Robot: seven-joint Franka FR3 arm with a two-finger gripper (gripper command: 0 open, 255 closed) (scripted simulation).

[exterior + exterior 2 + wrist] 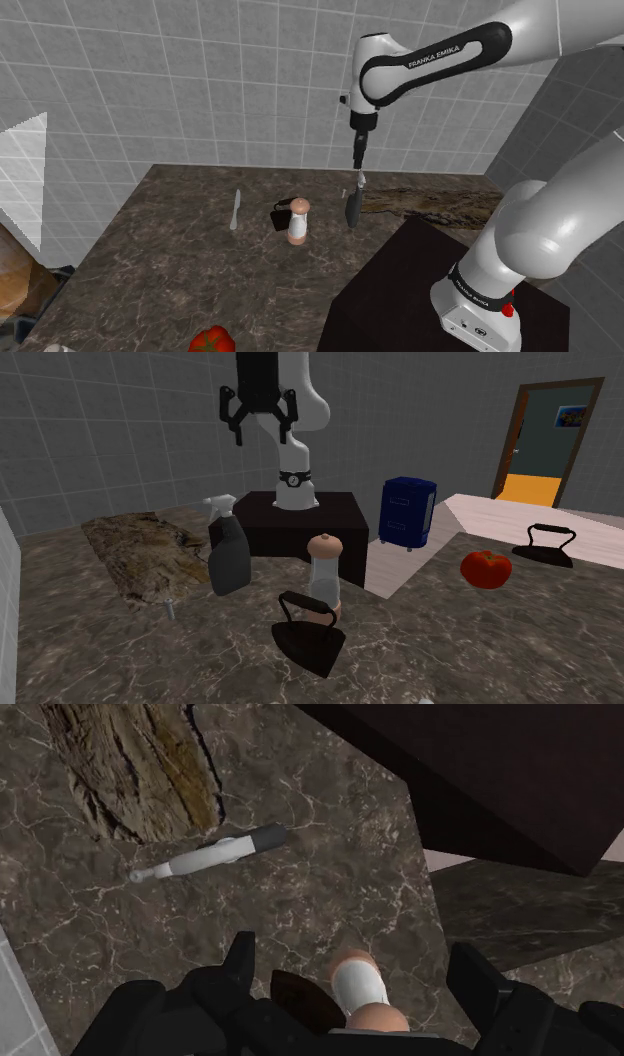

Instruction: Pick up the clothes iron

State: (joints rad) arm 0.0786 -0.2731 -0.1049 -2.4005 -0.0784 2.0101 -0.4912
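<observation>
While the white arm [430, 60] hangs high over the dark marble table [160, 270], the jaws are spread wide with nothing in them. In the wrist view you can see both black fingers [240, 969] standing well apart. They're up in the air, not touching anything.

The clothes iron [308, 637] sits flat on the table. It's a dark thing with a loop handle, nose toward the second exterior view's camera. It's right in front of a pepper mill [325, 567] with a pale body and a brownish cap. Those two are just beside each other, can't tell if they actually touch. In the wrist view both show low between the fingers, iron just beside the mill. In the shoulder view the iron is on the mill's left, and a pale knife [236, 210] lies a bit further left.

A dark grey spray bottle [228, 552] with a white head stands upright near the mill, at the edge of a rough brown patch [135, 552] on the table. The dark stand [320, 527] is behind all that. Off to the second exterior view's right there's a red tomato [486, 568], a second iron [545, 544] in front of a paler surface [480, 517], and a blue box [407, 512].
</observation>
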